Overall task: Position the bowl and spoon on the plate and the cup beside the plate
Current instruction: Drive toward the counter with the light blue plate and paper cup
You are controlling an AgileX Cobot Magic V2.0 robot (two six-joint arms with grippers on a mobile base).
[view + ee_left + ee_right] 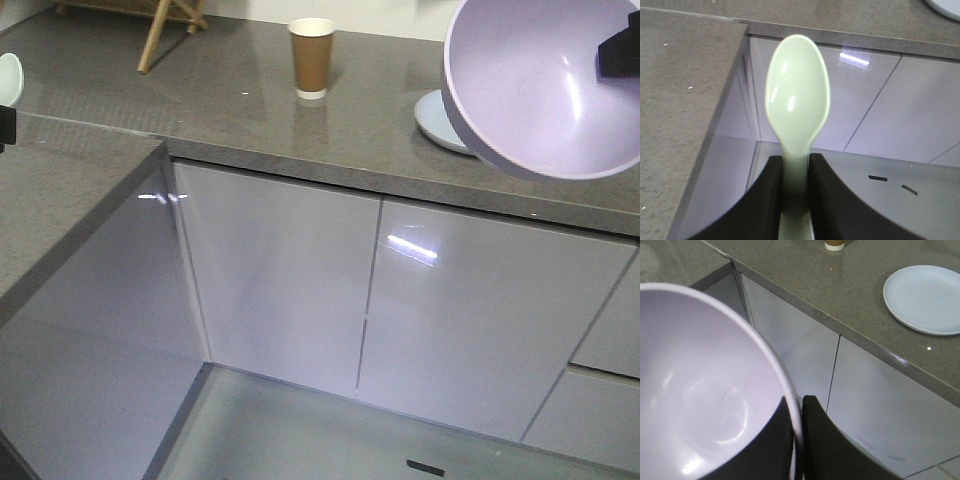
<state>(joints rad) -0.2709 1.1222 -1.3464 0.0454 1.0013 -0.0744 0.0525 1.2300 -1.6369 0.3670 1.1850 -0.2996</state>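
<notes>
The bowl (700,390), rim-pinched in our right gripper (799,407), seems bound for the plate (925,300); our left gripper (796,167) clamps the spoon (797,95).

No readable text, label or number shows on anything.

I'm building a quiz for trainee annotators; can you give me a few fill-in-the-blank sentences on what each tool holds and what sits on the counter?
The left tool is shut on the ____'s handle. The right tool clamps the ____ by its rim. The brown cup stands ____ on the counter. The blue-grey ____ on the counter holds nothing yet.
Missing words: spoon, bowl, upright, plate.
</notes>
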